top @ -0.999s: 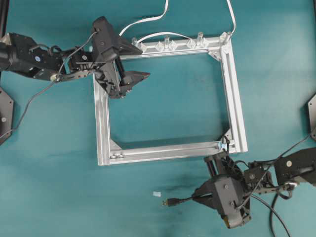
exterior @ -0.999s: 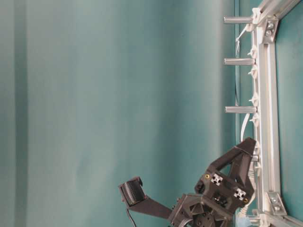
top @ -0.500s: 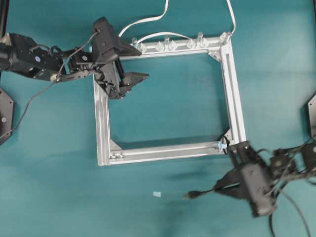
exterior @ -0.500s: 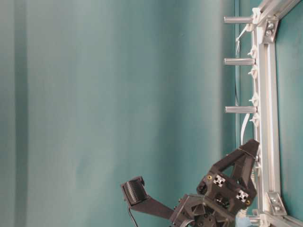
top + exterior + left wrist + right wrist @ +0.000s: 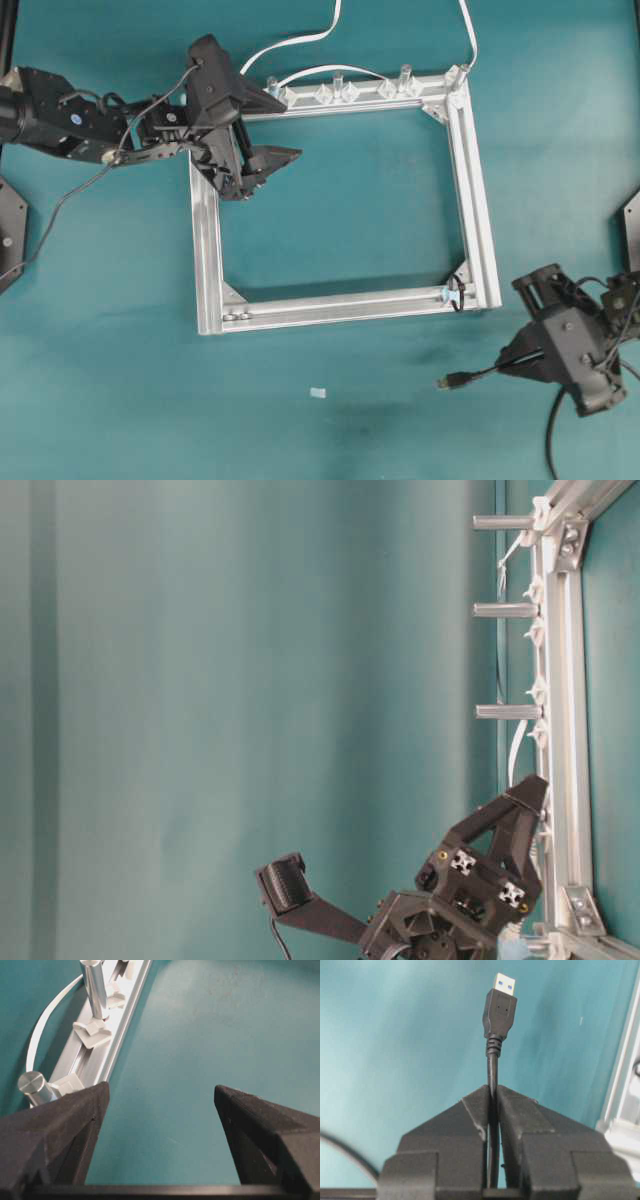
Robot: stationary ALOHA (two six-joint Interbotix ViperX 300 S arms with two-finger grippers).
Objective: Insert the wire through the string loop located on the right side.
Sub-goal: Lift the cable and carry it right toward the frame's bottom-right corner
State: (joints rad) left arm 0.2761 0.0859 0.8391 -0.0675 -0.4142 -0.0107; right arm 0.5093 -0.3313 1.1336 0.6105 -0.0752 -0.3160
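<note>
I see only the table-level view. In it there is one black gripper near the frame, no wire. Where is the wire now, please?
Observer: The right gripper is shut on the wire, below the frame's lower right corner in the overhead view.
Operator: Is the plug through the string loop?
Observer: No. The plug lies outside the frame, apart from the string loop, pointing left.
Operator: How much wire sticks out of the jaws?
Observer: A short piece; the right wrist view shows the plug straight ahead.
Operator: And my gripper?
Observer: That left gripper is open, holding nothing.
</note>
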